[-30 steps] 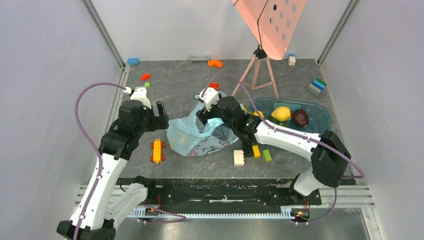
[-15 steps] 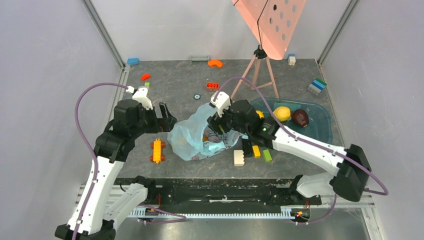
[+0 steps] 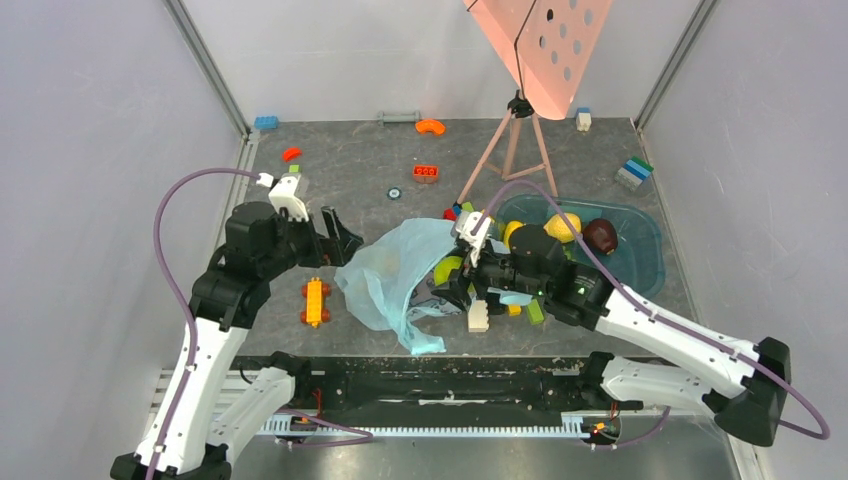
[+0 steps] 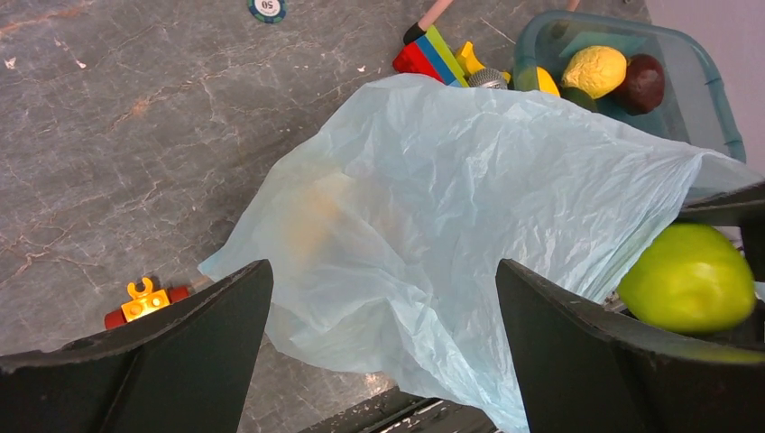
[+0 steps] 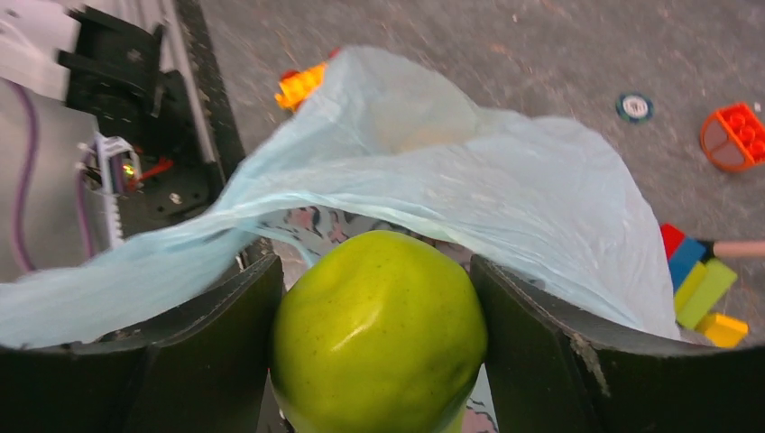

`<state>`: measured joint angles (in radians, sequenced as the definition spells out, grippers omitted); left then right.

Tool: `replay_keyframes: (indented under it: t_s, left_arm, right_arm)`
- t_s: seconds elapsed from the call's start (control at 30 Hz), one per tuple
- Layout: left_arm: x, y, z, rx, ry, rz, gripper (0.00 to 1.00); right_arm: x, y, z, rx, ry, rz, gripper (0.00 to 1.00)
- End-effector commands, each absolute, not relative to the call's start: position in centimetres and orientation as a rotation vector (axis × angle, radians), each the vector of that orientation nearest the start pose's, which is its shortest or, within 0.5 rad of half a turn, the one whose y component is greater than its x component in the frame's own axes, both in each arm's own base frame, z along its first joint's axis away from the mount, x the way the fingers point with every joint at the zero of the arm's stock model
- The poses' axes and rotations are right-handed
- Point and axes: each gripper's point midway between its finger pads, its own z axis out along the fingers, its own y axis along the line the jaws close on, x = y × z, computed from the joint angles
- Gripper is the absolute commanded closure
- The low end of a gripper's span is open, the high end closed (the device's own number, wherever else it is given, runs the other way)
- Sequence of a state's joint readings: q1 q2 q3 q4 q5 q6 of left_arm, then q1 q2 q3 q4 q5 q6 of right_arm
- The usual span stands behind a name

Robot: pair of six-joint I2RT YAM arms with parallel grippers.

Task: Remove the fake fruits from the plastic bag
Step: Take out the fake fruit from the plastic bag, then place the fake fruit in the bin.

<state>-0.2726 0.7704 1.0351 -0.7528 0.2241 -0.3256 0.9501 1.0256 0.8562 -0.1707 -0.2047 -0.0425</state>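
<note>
The light blue plastic bag (image 3: 392, 272) lies crumpled in the middle of the table, also in the left wrist view (image 4: 451, 198) and the right wrist view (image 5: 505, 180). My right gripper (image 3: 452, 275) is shut on the green pear (image 5: 379, 338), held at the bag's right edge; the pear also shows from above (image 3: 447, 269) and in the left wrist view (image 4: 690, 278). My left gripper (image 3: 345, 240) is open and empty just left of the bag. A faint orange shape (image 4: 311, 216) shows through the bag. The yellow lemon (image 3: 562, 227) and the maroon plum-like fruit (image 3: 600, 235) lie in the teal tub (image 3: 645, 255).
Toy bricks lie by the right arm (image 3: 478, 316) and behind the bag (image 4: 431, 56). An orange-yellow toy brick (image 3: 315, 301) sits left of the bag. A pink perforated panel on a wooden tripod (image 3: 512, 150) stands behind. A red brick (image 3: 426, 172) and a round token (image 3: 395, 193) lie farther back.
My right gripper has risen and moved toward the near edge with the green pear in it. The bag has flattened and spread toward the near edge. My left gripper has edged slightly right.
</note>
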Motion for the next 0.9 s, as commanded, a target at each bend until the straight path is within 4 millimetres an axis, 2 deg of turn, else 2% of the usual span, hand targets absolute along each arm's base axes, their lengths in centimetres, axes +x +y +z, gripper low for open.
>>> replay_keyframes:
  t_s: [0.0,0.17,0.27,0.33,0.43,0.5,0.6,0.67,0.77,0.87]
  left_arm:
    - [22.4,-12.3,28.6,0.069,2.03,-0.658,0.0]
    - [22.3,-12.4,28.1,0.063,2.044,-0.67,0.0]
    - [22.2,-12.6,28.0,0.066,2.046,-0.681,0.0]
    - [22.2,-12.6,27.9,0.066,2.045,-0.681,0.0]
    - [22.2,-12.5,27.9,0.065,2.041,-0.674,0.0]
    - [22.2,-12.3,27.8,0.059,2.042,-0.662,0.0]
    - [22.3,-12.1,27.6,0.052,2.045,-0.647,0.0]
    - [22.3,-12.0,27.4,0.045,2.048,-0.641,0.0]
    - [22.5,-11.9,27.2,0.031,2.051,-0.636,0.0]
    - [22.7,-11.8,27.1,0.024,2.054,-0.63,0.0]
  right_arm:
    - [15.6,31.9,30.3,-1.055,1.472,0.978,0.69]
    - [14.2,33.0,33.7,-0.992,1.371,1.14,0.68]
    - [14.6,33.5,35.5,-0.941,1.339,1.174,0.67]
    - [15.5,33.5,37.1,-0.897,1.334,1.142,0.67]
    - [18.1,32.2,39.2,-0.784,1.369,1.002,0.65]
    - [20.5,30.3,39.2,-0.683,1.462,0.841,0.64]
    - [24.3,25.9,37.2,-0.515,1.6,0.535,0.62]
    - [26.1,23.2,35.0,-0.439,1.672,0.389,0.62]
    - [27.9,19.2,31.5,-0.331,1.758,0.237,0.62]
    - [28.8,15.4,29.1,-0.218,1.798,0.099,0.62]
